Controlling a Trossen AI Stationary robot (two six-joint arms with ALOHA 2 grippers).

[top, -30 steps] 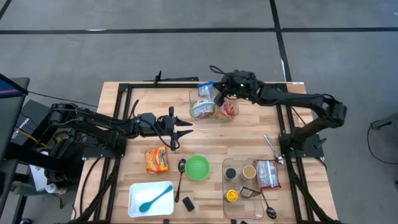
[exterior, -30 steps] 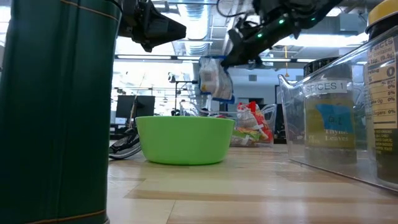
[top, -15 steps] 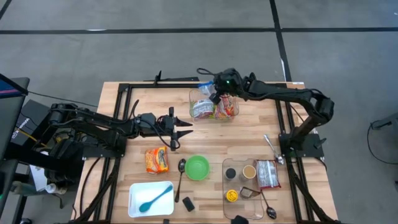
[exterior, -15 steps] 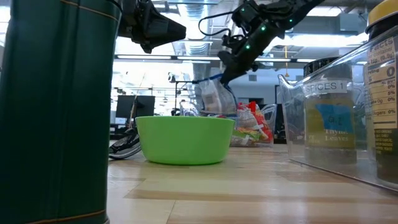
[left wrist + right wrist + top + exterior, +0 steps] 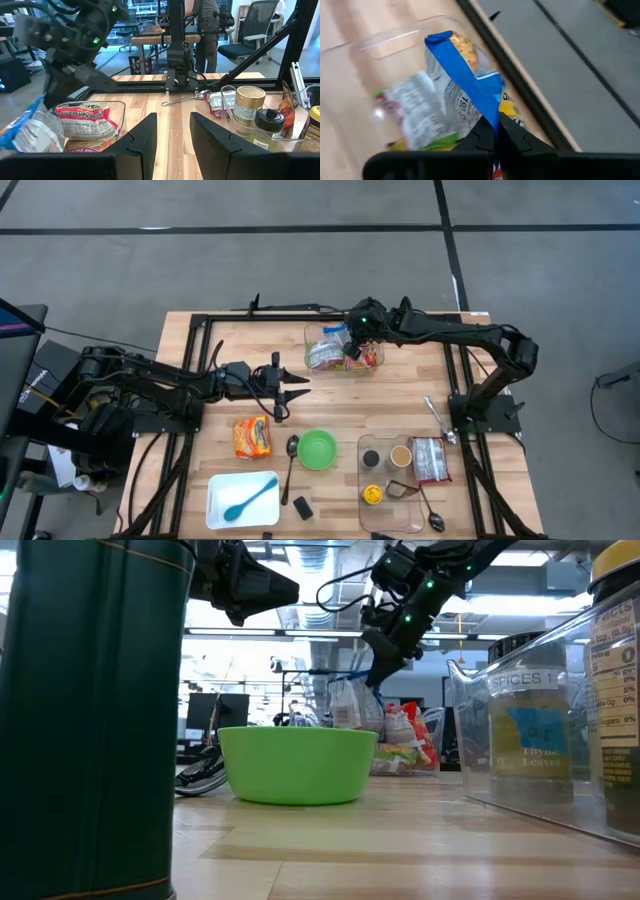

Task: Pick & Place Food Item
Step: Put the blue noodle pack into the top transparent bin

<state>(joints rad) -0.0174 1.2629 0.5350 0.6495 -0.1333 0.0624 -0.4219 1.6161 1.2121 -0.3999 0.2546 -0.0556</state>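
A clear snack bag [image 5: 445,105] with a blue top strip hangs from my right gripper [image 5: 495,137], which is shut on it. The gripper [image 5: 351,338] is over the clear container [image 5: 308,352] at the table's far middle. The bag [image 5: 334,338] reaches down into the container beside a ramen packet [image 5: 82,125]; in the low view the bag [image 5: 345,705] is partly hidden behind the green bowl. My left gripper [image 5: 302,385] hovers level at mid-left, open with nothing between its fingers [image 5: 145,140]. My right gripper pinches the bag's blue top strip [image 5: 487,107] between its two fingers. The fingers slant down from the table's right side. The bag hangs below them, its lower part inside the clear container; whether it rests on the packets there I cannot tell.
A green bowl [image 5: 317,448], an orange packet [image 5: 252,437] and a spoon [image 5: 291,448] lie near the middle. A white tray [image 5: 225,515] with a blue spoon is at the near left. A clear spice bin [image 5: 395,520] with jars stands at the near right.
My right gripper has tipped its fingers downward and sunk over the container, staying shut on the bag. The bag, which hung high above the container, has come down into it.
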